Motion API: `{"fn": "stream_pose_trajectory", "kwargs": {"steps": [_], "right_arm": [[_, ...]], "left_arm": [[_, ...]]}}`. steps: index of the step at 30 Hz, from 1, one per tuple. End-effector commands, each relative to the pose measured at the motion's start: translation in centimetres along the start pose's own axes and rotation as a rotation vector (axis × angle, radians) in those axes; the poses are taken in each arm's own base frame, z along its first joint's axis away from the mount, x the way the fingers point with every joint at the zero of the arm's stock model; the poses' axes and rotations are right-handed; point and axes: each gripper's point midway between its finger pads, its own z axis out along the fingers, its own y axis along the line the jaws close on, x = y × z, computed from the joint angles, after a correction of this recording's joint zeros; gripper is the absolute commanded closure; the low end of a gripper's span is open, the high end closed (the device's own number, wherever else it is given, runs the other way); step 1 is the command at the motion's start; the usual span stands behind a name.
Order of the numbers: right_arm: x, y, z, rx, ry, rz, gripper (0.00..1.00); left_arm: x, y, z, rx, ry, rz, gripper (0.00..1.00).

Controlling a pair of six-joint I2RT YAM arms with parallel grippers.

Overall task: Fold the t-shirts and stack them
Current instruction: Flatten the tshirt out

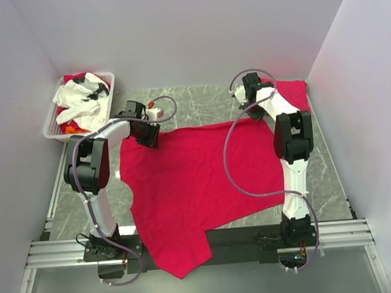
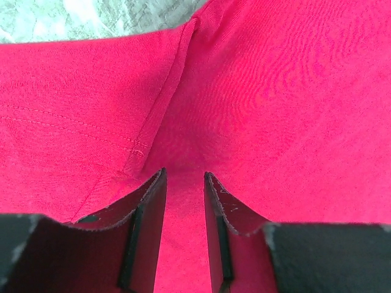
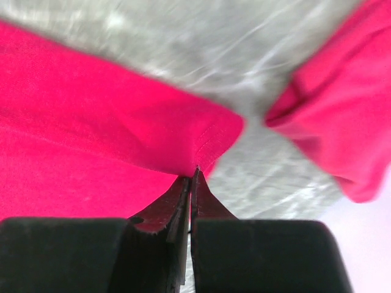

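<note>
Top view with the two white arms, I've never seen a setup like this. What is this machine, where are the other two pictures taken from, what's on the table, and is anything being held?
It is two robot arms bolted at the table's near edge. The top picture looks down from above and behind them. The other two come from a camera on each wrist, looking along the fingers. A red t-shirt lies spread on the grey table. More red cloth lies at the far right, and a white basket of clothes sits far left. The left gripper is low over the shirt with its jaws apart, gripping nothing that I can see. The right gripper is shut at the shirt's hemmed corner; whether cloth is caught is unclear.
</note>
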Motion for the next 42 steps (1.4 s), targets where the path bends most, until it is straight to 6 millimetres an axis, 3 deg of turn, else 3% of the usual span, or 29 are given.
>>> {"fn": "stream_pose_trajectory", "kwargs": {"steps": [1,8,11,14,18,22,28,42], "right_arm": [[-2.1,-3.0,-2.0,0.088,-0.061,0.023,0.97],[-4.7,-4.7,0.2,0.159,-0.097,0.074,0.98],[-5.2,-5.2,1.4,0.195,-0.092,0.104,0.85],[-4.9,-5.7,1.6,0.236,-0.08,0.142,0.65],[-4.7,-6.1,0.0,0.265,-0.102,0.201,0.51],[-4.7,-5.6,-3.1,0.221,-0.145,0.249,0.5],[-4.1,-2.4,-5.3,0.053,-0.16,0.272,0.5],[-2.5,-0.7,-5.1,-0.002,-0.117,0.262,0.52]], "left_arm": [[-1.0,0.3,-0.1,0.003,-0.021,0.009,0.64],[-2.1,0.8,-1.1,0.014,-0.071,-0.002,0.65],[-3.4,1.1,-2.2,0.018,-0.118,0.001,0.65],[-4.8,1.4,-3.3,0.006,-0.155,0.03,0.65],[-5.6,2.2,-4.0,-0.042,-0.161,0.07,0.64],[-5.9,3.0,-3.8,-0.072,-0.153,0.069,0.63],[-5.3,3.2,-2.8,-0.091,-0.118,0.065,0.62],[-2.6,4.0,0.4,-0.118,0.0,0.059,0.64]]}}
